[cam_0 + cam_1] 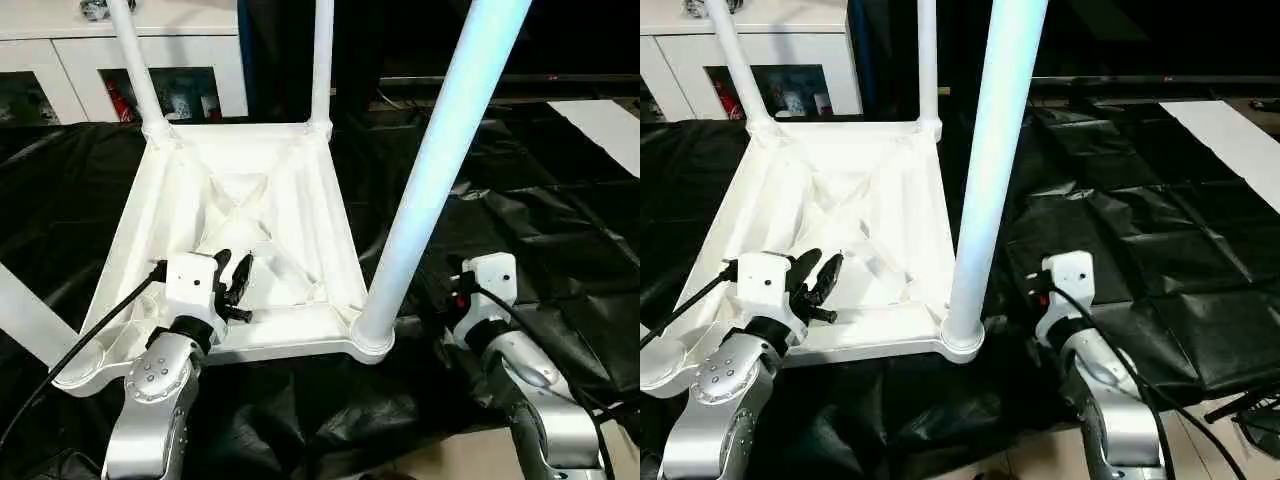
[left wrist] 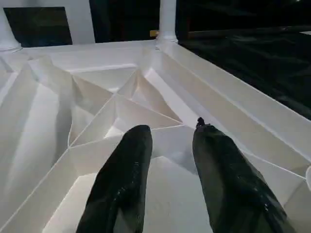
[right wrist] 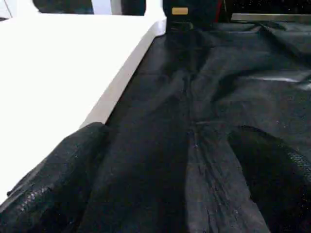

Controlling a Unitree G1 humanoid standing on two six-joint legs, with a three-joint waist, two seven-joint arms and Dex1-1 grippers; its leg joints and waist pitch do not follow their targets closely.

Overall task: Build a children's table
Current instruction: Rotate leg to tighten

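Observation:
The children's table lies upside down on black cloth, its white tabletop [image 1: 300,345] showing a ribbed underside. Four white legs stand upright in corner sockets: the far left leg [image 1: 135,60], the far right leg, the near right leg and the near left leg. At the left edge, the near left leg stands in its corner socket. My left gripper [image 1: 235,265] hovers over the ribs just inside the near rim, open, with nothing between its fingers [image 2: 126,160]. My right gripper [image 3: 170,131] sits low over the cloth to the right of the near right leg, open wide and holding nothing.
Black cloth [image 1: 560,220] covers the work area and is wrinkled around the tabletop. A white glass-door cabinet [image 1: 60,45] stands at the back left. A white sheet [image 1: 610,125] lies at the far right. Pale floor [image 1: 470,460] shows at the near edge.

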